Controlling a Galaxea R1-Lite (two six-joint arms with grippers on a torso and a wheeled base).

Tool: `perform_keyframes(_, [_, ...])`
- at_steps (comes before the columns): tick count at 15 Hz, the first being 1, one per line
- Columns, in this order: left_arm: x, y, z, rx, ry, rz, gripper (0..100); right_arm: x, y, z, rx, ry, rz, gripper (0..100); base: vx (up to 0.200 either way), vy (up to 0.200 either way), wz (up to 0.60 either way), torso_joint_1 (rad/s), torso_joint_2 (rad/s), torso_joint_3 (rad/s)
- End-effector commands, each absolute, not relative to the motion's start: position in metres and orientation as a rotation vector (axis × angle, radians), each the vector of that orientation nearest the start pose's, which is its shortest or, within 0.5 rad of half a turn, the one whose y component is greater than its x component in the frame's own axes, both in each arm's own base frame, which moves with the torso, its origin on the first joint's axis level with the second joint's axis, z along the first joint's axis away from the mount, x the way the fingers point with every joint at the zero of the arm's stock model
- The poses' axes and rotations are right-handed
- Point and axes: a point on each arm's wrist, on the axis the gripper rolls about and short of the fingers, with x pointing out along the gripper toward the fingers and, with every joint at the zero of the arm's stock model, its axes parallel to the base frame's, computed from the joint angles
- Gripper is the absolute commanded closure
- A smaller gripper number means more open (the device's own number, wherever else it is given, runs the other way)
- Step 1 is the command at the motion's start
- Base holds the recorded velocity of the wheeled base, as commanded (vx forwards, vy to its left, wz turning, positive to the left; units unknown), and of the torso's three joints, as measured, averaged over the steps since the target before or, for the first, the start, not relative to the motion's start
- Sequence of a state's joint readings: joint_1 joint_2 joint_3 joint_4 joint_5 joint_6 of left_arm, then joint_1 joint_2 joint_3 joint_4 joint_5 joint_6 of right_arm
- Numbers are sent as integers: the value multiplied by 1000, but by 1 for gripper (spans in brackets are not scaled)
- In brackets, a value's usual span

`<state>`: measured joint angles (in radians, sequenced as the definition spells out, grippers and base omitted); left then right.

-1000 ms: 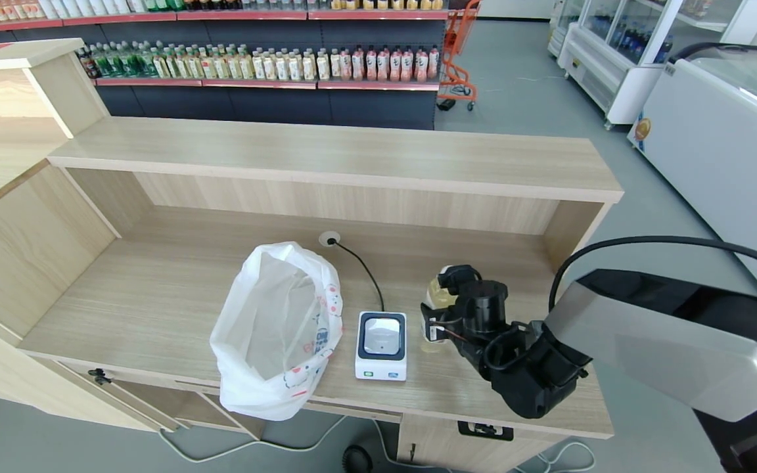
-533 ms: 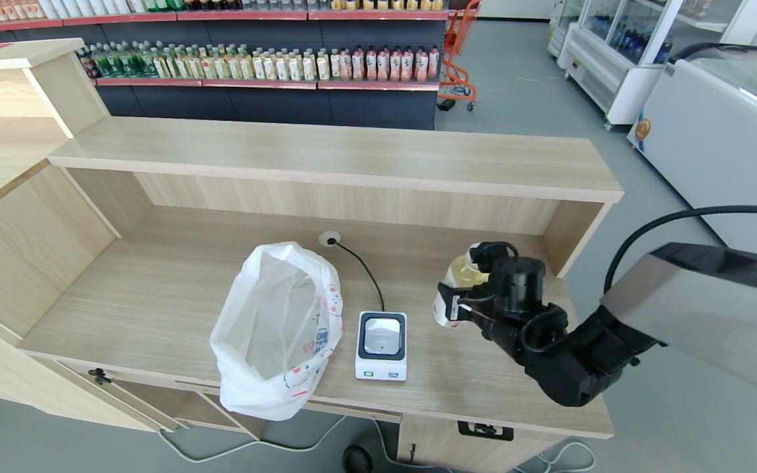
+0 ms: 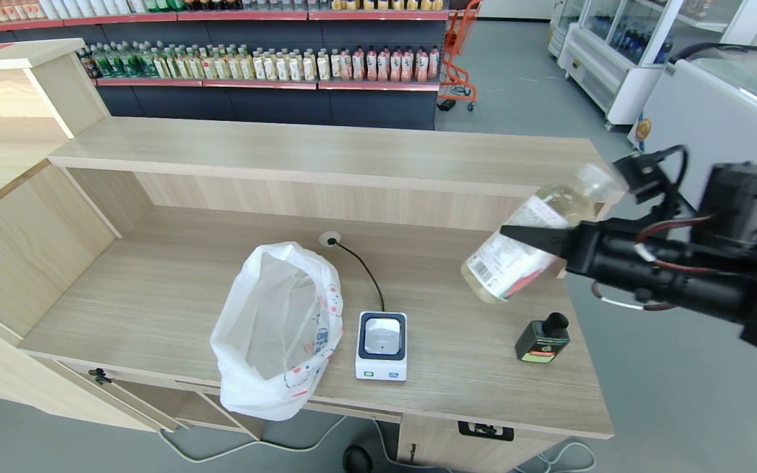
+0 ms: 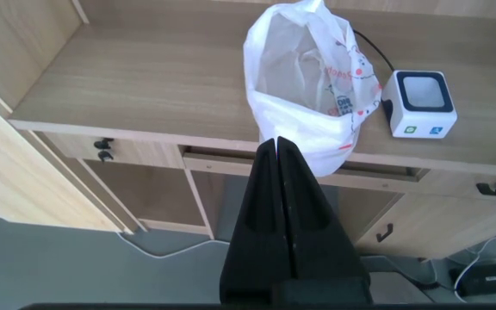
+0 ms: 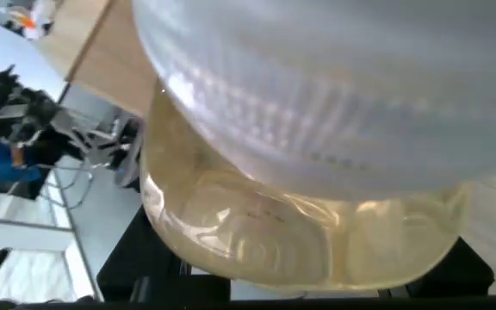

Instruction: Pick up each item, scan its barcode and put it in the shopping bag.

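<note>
From the head view, the right gripper (image 3: 566, 210) pinches a clear plastic bottle of pale yellow liquid with a white label (image 3: 516, 253). It is tilted in the air over the right end of the light wooden counter (image 3: 155, 289). A small dark green bottle with a black cap (image 3: 541, 339) stands below. An open white plastic shopping bag (image 3: 273, 328) sits just beside the white barcode scanner (image 3: 382, 345).

In the left wrist view, the left gripper (image 4: 277, 142) hangs in front of the counter, fingers pressed together.

In the right wrist view, the bottle's cap end faces the camera, with dark fingers on either side of the bottle.

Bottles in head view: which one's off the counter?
The large clear bottle with pale liquid, held tilted in the right end effector above the counter's right end. The small dark bottle stands upright on the counter.
</note>
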<state>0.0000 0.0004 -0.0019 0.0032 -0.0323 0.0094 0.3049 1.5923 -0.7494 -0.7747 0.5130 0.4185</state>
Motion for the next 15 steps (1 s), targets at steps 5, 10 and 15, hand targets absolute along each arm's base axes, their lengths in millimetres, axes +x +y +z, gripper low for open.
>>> perform_keyframes(5, [-23,-1,75,9,4,-32,100,116,50,267,470,203,1158,100,0,0,0,0,0,0])
perform_keyframes(10, [-23,-1,76,9,3,-32,100,109,50,266,459,247,1283,100,0,0,0,0,0,0])
perform_keyframes(15, [-23,-1,76,9,3,-32,100,104,57,286,461,285,1457,100,0,0,0,0,0,0])
